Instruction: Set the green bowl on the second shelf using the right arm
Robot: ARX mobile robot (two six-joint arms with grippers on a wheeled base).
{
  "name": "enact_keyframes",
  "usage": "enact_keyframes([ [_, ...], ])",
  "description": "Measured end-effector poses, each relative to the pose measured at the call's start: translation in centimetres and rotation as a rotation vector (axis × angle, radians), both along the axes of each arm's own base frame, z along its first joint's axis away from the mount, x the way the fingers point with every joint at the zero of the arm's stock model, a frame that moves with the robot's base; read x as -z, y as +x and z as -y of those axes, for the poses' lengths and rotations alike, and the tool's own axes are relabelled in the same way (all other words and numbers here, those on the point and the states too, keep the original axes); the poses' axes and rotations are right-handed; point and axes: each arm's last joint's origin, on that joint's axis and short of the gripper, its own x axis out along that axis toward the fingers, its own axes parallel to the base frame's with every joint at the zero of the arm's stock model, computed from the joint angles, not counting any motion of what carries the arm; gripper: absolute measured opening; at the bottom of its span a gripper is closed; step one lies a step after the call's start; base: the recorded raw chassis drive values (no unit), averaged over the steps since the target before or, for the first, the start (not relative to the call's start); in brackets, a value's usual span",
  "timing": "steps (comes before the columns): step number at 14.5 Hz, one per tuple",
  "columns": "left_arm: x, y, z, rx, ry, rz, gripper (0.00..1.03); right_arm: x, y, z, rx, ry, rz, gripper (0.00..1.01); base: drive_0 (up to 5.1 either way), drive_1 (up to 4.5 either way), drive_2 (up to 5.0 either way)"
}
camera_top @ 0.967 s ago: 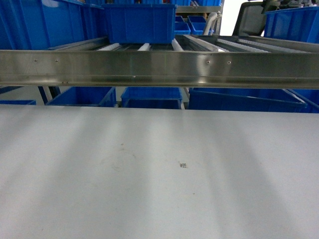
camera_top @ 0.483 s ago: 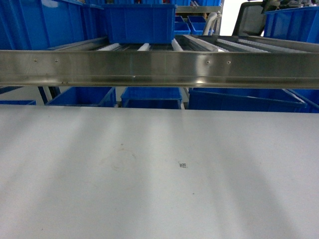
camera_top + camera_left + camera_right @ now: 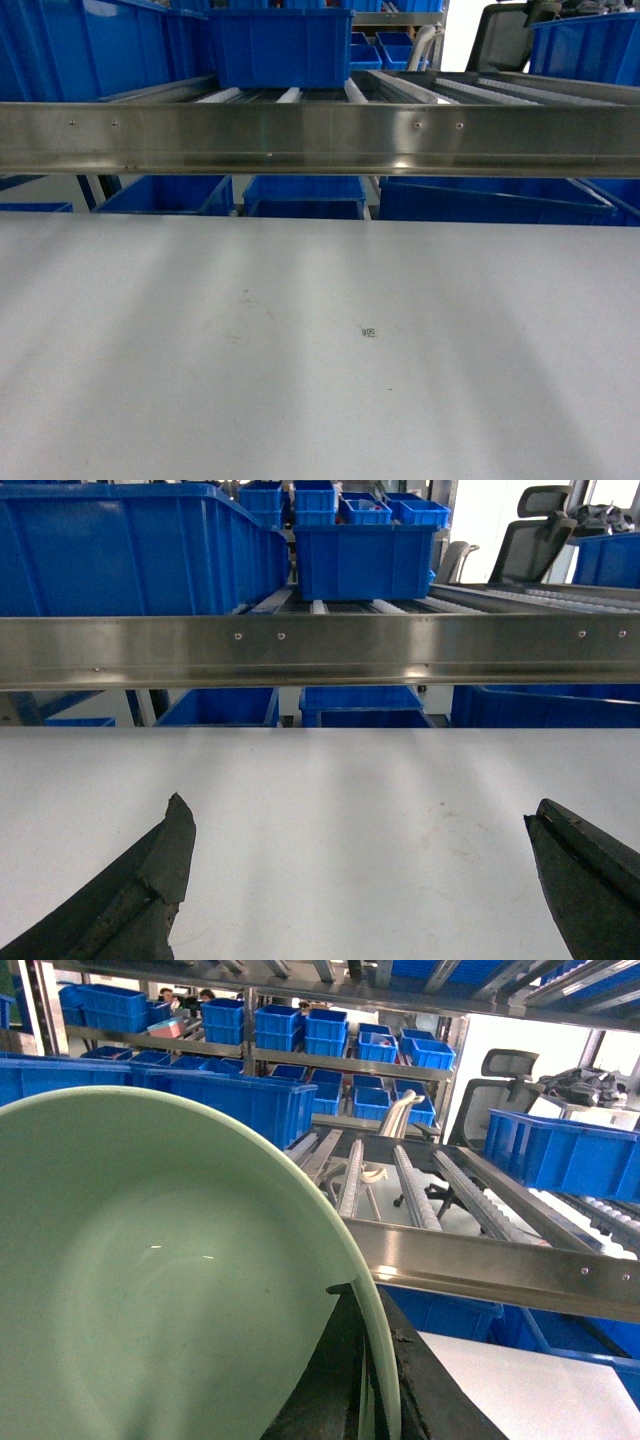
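Observation:
The pale green bowl (image 3: 150, 1280) fills the left of the right wrist view, tilted with its inside facing the camera. My right gripper (image 3: 375, 1305) is shut on the bowl's rim, one black finger inside and one outside. Beyond the bowl lies the second shelf (image 3: 420, 1185), a steel level with roller rails and a shiny front rail (image 3: 320, 135), higher than the white table (image 3: 300, 380). In the left wrist view my left gripper (image 3: 360, 830) is open over the table with nothing between its fingers (image 3: 150, 880). Neither gripper nor the bowl shows in the head view.
A blue crate (image 3: 282, 45) stands on the rollers at the middle left, and a larger one (image 3: 130, 550) sits further left. More blue crates (image 3: 300, 195) sit below the rail behind the table. An office chair (image 3: 505, 1070) and another crate (image 3: 560, 1150) are at the right.

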Motion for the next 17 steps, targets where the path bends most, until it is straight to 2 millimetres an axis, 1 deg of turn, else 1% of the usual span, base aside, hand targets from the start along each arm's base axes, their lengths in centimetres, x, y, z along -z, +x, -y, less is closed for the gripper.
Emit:
enact_keyframes([
  [6,0.0,0.0,0.0,-0.001,0.0,0.0,0.98,0.03,0.01,0.02,0.006,0.001,-0.001,0.02,-4.9,2.53,2.5],
  [17,0.01,0.0,-0.01,-0.002,0.0,-0.001,0.98,0.03,0.01,0.02,0.006,0.001,0.0,0.02,-4.9,1.49,3.3],
])
